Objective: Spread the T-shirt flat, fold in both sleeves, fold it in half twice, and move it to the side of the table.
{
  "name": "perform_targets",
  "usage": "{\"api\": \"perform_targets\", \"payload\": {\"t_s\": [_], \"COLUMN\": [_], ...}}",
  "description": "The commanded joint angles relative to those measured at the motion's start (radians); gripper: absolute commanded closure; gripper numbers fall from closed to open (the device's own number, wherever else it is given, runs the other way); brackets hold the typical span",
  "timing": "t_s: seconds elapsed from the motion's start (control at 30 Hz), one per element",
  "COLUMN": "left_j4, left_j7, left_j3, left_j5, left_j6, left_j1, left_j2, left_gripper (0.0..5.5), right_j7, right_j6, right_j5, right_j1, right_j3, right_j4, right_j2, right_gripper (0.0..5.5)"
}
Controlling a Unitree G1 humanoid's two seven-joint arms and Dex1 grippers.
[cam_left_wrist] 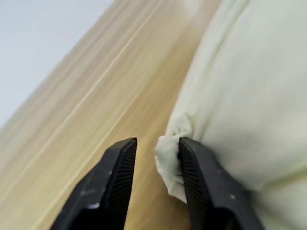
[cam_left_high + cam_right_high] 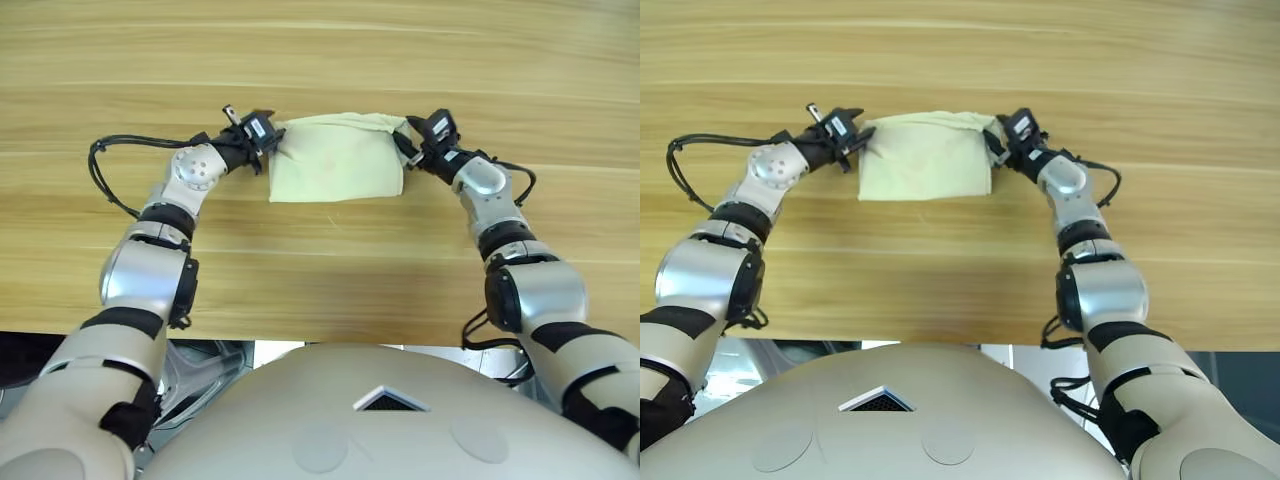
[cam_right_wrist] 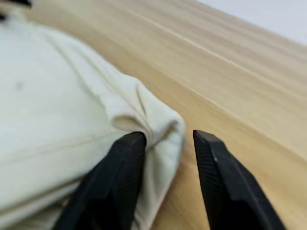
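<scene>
Left gripper (image 1: 157,143): jaws part open. A bunched corner of the T-shirt (image 2: 338,160) sits in the gap, pressed against one finger (image 1: 201,182). Bare table (image 2: 320,60) shows between the cloth and the other finger, so the corner is not clamped.

Right gripper (image 3: 169,135): jaws part open. A rolled fold of the shirt's edge fills most of the gap and lies against one finger (image 3: 120,167). A thin strip of wood shows before the other finger. No firm pinch observed.

Position of grippers: both are low at the table surface. Each is at a far corner of the shirt, left gripper at the left end and right gripper at the right end, and they face one another across the cloth.

T-shirt: pale yellow, folded into a compact rectangle. Its long axis runs left to right across the table, in line with the two grippers. The far edge is rumpled and slightly raised between the grippers. The near edge lies flat and straight.

Location: about mid-table, squarely ahead of the robot, with wood showing on every side.
</scene>
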Motion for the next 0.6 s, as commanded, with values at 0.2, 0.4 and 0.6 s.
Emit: {"api": "perform_targets", "payload": {"t_s": [0.2,0.4,0.6], "left_j4": [0.012,-0.008,-0.218], "left_j7": [-0.118,-0.329,-0.842], "left_j3": [0.434,0.679,0.715], "left_j5": [-0.428,-0.698,-0.838], "left_j6": [0.191,0.343,0.287], "left_j1": [-0.070,-0.107,0.005], "left_j2": [-0.082,-0.105,-0.157], "left_gripper": [3.06,3.06,3.76], "right_j7": [0.091,0.143,0.272], "right_j6": [0.199,0.239,0.017], "right_j5": [0.240,0.373,0.384], "right_j1": [-0.004,0.013,0.062], "right_j3": [-0.272,-0.438,-0.457], "right_j4": [0.072,0.072,-0.065], "right_j2": [0.009,-0.010,0.004], "right_gripper": [2.26,1.25,0.70]}}
